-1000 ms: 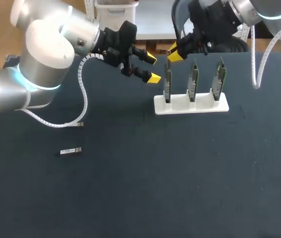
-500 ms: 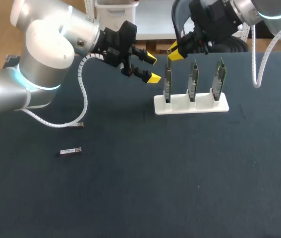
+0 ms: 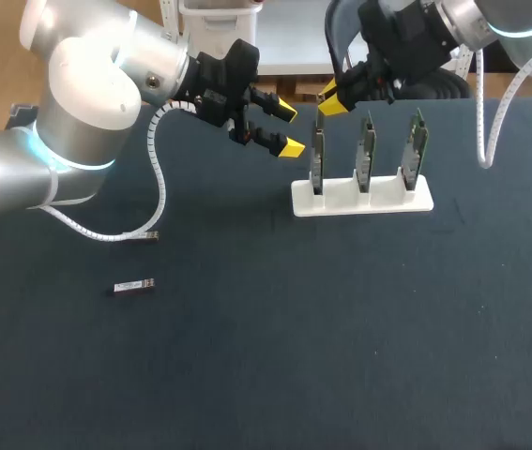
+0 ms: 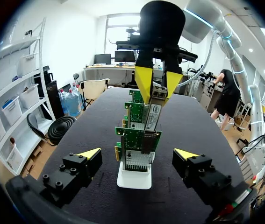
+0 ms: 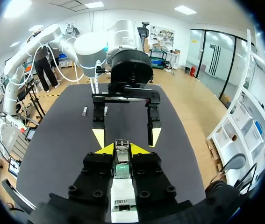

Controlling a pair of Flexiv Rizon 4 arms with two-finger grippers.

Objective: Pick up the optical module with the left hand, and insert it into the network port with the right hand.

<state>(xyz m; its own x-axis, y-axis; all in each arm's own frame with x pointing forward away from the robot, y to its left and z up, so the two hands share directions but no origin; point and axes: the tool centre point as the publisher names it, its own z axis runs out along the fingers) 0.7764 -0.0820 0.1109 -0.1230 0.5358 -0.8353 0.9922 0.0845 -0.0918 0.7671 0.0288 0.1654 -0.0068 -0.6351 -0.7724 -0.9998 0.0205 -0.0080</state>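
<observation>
Our right end effector [image 3: 333, 97] clamps a module [image 5: 122, 163] over the rack's [image 3: 359, 200] left card [image 3: 318, 164]. Our left end effector [image 3: 284, 129], spread apart, hangs beside it. A second module [image 3: 133, 286] lies near-left.

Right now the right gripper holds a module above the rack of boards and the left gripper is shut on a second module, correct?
No: the left gripper is open and empty, as the left wrist view shows. The right gripper does hold a module above the rack.

Green boards [image 3: 366, 150] in a white rack [image 3: 378, 202] on a dark blue table [image 3: 341, 328]; silver optical module [image 4: 153, 114].
</observation>
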